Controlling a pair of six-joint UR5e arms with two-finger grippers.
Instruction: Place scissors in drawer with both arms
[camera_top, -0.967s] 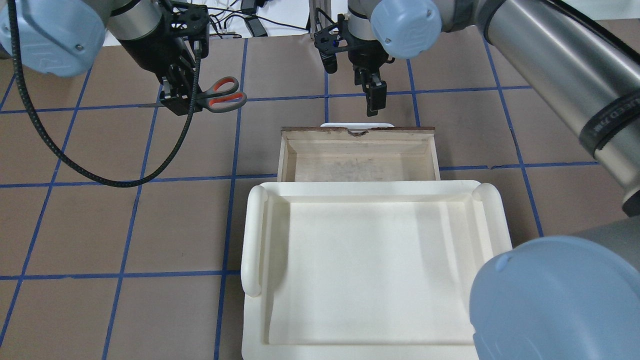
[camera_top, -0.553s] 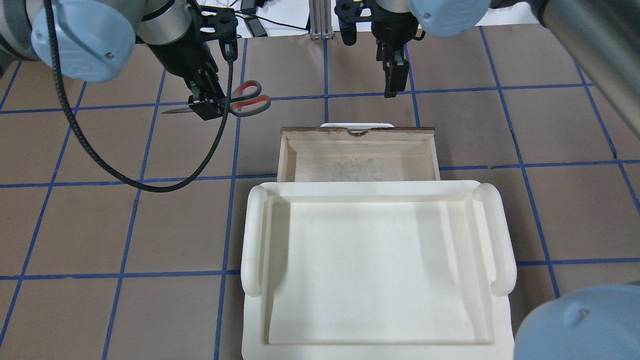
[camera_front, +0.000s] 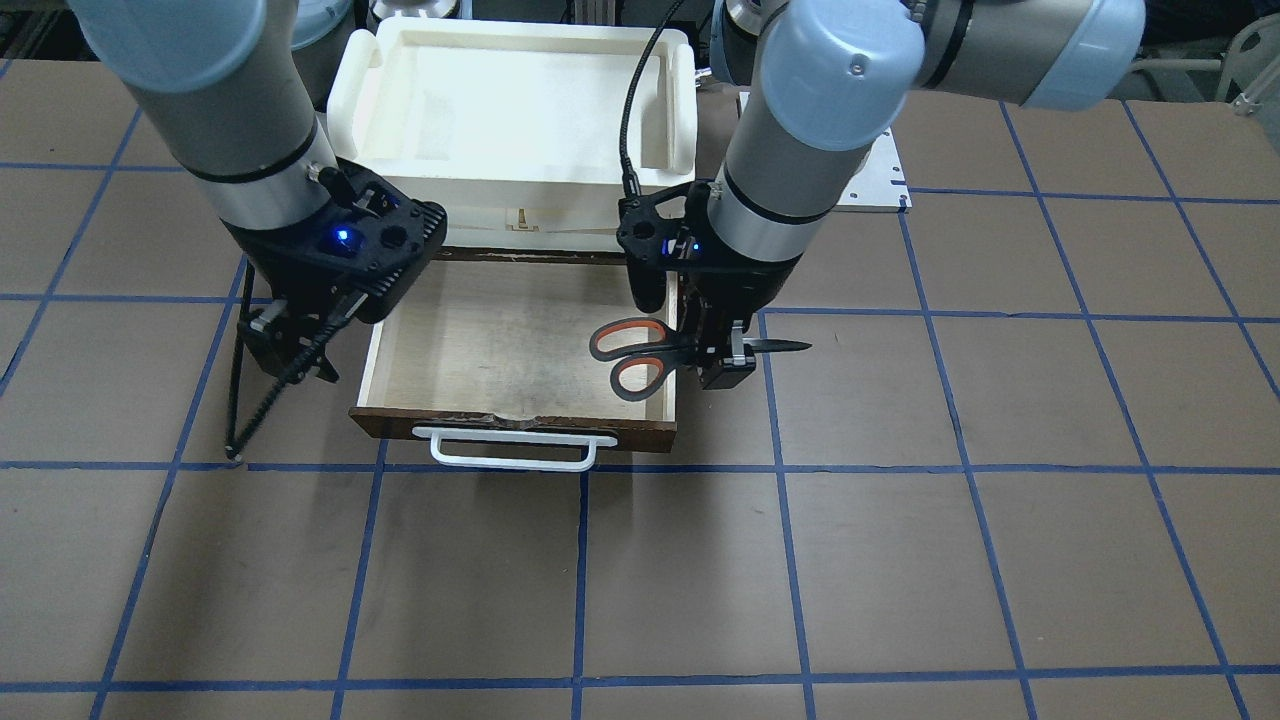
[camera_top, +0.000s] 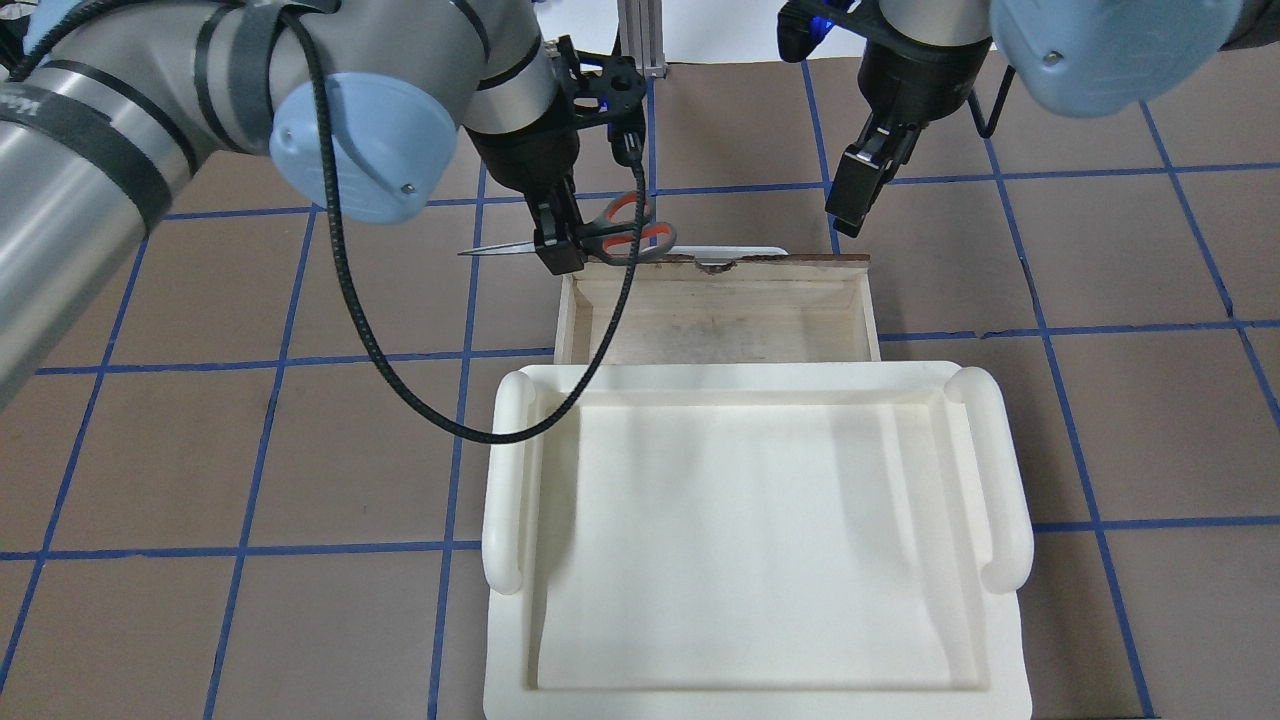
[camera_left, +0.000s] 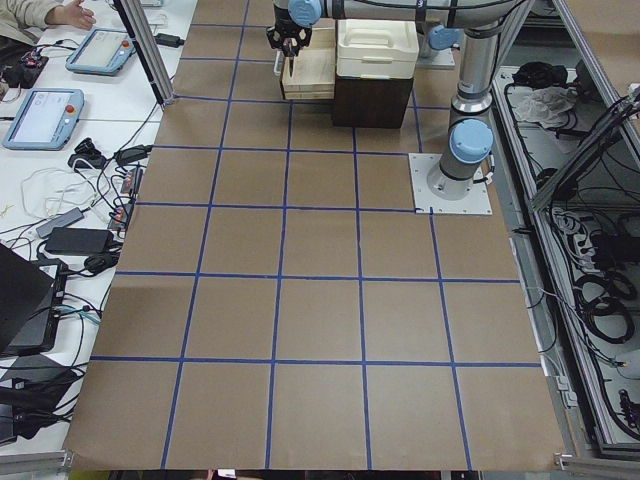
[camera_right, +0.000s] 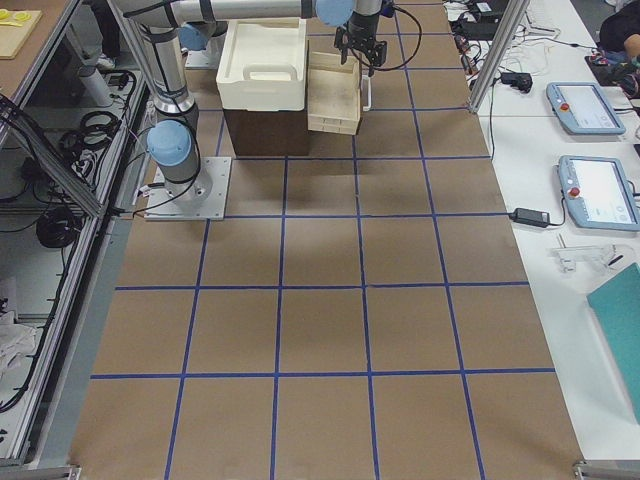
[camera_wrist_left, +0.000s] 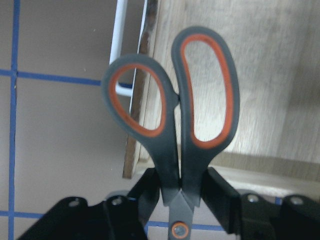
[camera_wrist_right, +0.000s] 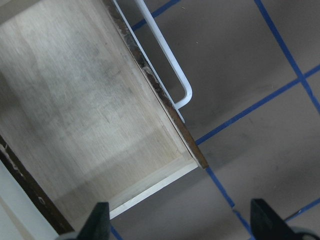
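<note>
Observed from the operators' side. The left gripper (camera_front: 726, 372) has its jaws pinching the scissors (camera_wrist_left: 172, 165) at the neck, just beside the pivot. The scissors are carried level, blades together, clear of any surface.

Their blades point outward over the brown worktop (camera_front: 900, 560), past the side wall of the drawer (camera_front: 480, 345) on the robot's left. In the left wrist view, one orange-lined loop hangs over the pale plywood floor. The other straddles the dark front panel and the end of the white bar handle (camera_front: 510, 462).

The drawer stands pulled out from beneath the cream-white tray (camera_top: 750, 540).

The right gripper (camera_top: 846, 218) hovers above the drawer's front corner on the robot's right. Its jaws are spread wide, well apart from drawer and scissors.
</note>
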